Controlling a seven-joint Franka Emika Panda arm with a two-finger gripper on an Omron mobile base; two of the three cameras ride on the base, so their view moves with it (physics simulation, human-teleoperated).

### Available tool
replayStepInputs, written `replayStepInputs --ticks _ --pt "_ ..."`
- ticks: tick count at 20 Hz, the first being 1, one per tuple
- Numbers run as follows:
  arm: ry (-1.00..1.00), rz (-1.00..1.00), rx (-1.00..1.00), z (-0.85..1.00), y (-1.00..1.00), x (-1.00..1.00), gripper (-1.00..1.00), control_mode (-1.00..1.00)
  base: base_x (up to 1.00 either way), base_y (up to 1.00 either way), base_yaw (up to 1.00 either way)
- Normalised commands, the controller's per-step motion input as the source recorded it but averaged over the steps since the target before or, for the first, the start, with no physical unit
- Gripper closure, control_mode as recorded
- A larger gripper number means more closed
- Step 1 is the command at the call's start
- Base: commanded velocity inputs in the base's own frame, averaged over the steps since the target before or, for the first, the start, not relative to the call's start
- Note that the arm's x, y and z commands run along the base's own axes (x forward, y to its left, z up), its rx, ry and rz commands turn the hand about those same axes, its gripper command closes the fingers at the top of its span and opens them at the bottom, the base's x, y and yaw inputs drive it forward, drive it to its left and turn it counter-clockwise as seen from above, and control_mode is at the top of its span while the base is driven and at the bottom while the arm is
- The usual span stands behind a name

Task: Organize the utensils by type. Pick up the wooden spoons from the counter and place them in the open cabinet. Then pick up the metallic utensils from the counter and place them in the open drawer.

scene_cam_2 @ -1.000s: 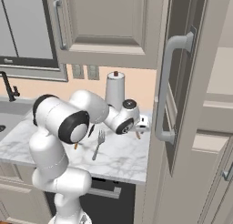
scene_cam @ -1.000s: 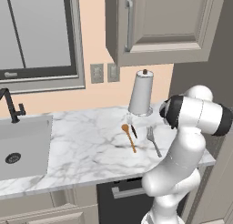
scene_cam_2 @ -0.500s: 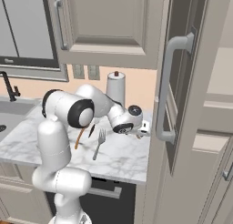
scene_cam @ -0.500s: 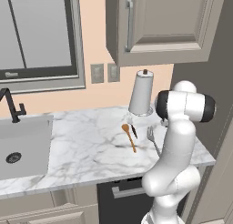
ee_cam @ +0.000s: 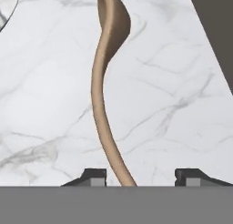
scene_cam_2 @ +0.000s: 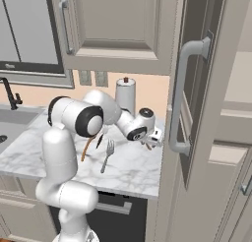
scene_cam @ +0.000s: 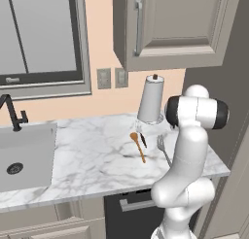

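Observation:
On the white marble counter (ee_cam: 54, 95) lies a tan wooden spoon (ee_cam: 102, 91), bowl away from the hand. Its handle runs down between the fingertips of my gripper (ee_cam: 141, 177), close to the left fingertip (ee_cam: 93, 176) and with a clear gap to the right one. The jaws are open. My gripper (scene_cam_2: 155, 137) hovers low at the counter's right end. Further left lie an orange-brown wooden spoon (scene_cam: 137, 145), a silver fork (scene_cam: 163, 149) and a black-handled utensil (scene_cam: 143, 139). The wall cabinet (scene_cam: 180, 24) hangs above. The drawer is out of view.
A paper towel roll (scene_cam: 151, 99) stands by the wall behind the utensils. A sink (scene_cam: 24, 150) with a black faucet (scene_cam: 12, 114) is at the left. A tall open door (scene_cam_2: 197, 88) with a bar handle stands right beside the hand.
The arm has straightened upright and the hand has moved right and lower, toward the counter's right end.

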Motion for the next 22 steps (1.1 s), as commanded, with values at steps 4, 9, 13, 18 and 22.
replayStepInputs --ticks 4,9,13,18,22 --pt "0.12 0.03 0.21 -0.25 0.00 0.01 1.00 -1.00 0.00 0.00 0.00" --pt "0.00 0.09 0.17 0.00 0.00 -0.06 1.00 -1.00 0.00 0.00 0.00" --pt "0.00 0.11 0.14 0.00 0.00 -0.14 1.00 -1.00 0.00 0.00 0.00" --pt "-0.09 0.10 0.03 0.37 0.07 -0.66 1.00 -1.00 0.00 0.00 0.00" --pt "-0.12 0.07 -0.16 0.87 0.55 -0.79 1.00 -1.00 0.00 0.00 0.00"
